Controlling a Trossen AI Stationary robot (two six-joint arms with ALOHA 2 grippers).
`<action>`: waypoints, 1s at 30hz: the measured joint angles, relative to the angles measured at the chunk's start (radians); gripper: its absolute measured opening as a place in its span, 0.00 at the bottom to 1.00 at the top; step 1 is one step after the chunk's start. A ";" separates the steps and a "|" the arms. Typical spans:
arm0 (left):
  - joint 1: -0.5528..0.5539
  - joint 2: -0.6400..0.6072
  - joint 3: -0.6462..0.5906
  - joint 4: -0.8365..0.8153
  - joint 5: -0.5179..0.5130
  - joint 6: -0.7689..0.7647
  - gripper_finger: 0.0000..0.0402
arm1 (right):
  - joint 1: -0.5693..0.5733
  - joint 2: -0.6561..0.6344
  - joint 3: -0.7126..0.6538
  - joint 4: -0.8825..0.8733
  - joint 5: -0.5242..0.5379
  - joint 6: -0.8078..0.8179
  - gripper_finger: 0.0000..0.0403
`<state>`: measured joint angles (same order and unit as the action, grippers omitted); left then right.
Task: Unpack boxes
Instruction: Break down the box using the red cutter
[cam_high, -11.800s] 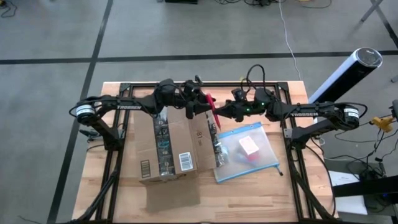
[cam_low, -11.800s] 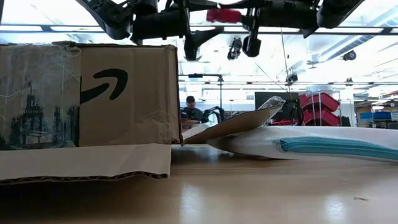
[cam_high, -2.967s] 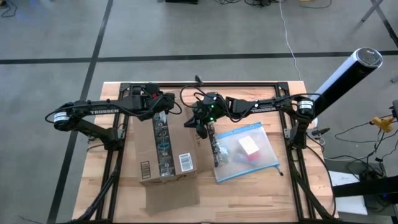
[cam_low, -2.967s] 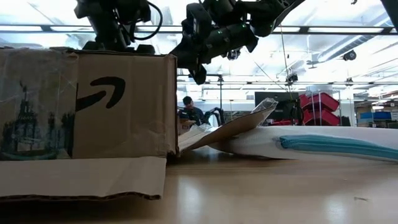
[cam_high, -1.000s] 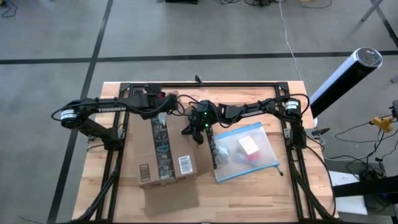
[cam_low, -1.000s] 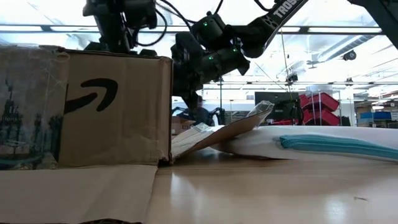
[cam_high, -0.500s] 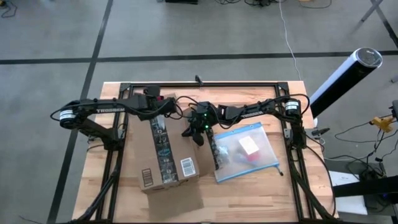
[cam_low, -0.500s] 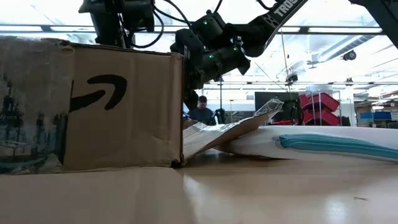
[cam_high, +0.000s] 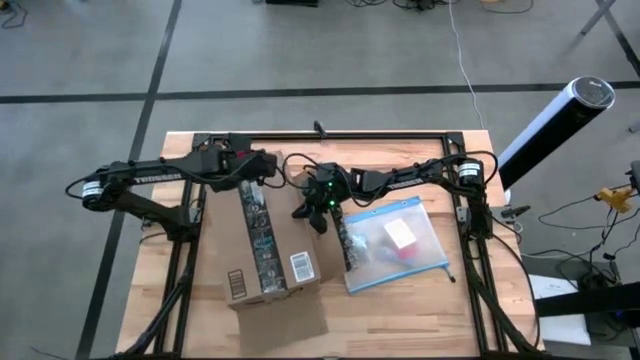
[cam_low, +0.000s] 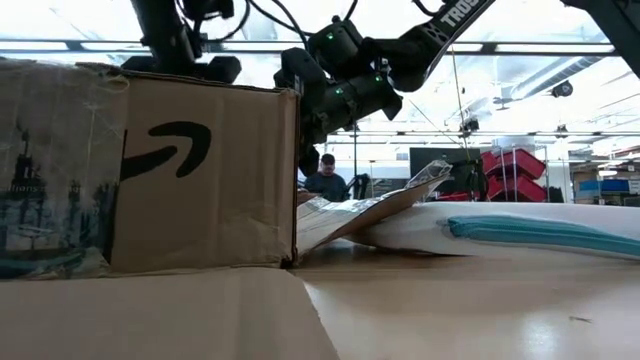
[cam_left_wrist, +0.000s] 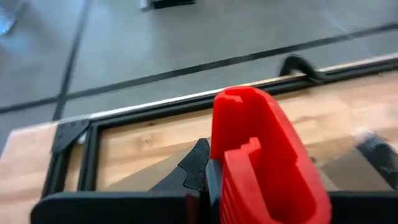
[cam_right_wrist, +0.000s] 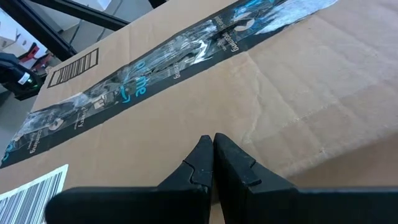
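left gripper clenched on red cutter | box just beneath it, tape seam running lengthwise away from blade | right gripper pinched empty, pressing box's side edge

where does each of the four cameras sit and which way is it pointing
High view: above the table, looking straight down; both arms, the box, the left pincer and right pincer.
Low view: at table height, looking level across into the room; the box's side and the arms above.
Left wrist view: on the left arm, looking past the red tool it grips, toward the table's far frame.
Right wrist view: on the right arm, looking along the box's taped top past its shut fingers.
Shared: all but the left wrist clearly show the box.
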<state>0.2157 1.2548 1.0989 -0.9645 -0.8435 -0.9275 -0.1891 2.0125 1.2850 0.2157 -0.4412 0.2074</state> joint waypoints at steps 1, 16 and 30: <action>-0.008 -0.010 0.004 0.024 0.023 0.062 0.08 | -0.001 0.000 0.000 0.000 0.000 -0.001 0.00; -0.102 -0.168 0.014 0.326 0.469 0.553 0.08 | -0.100 -0.024 -0.002 -0.016 -0.029 0.089 0.00; 0.092 -0.201 -0.044 0.223 0.145 0.629 0.08 | 0.101 -0.198 -0.003 -0.075 -0.114 -0.065 0.00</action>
<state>0.3078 1.0542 1.0552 -0.7411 -0.6982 -0.2989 -0.0877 1.8147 1.2824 0.1409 -0.5550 0.1420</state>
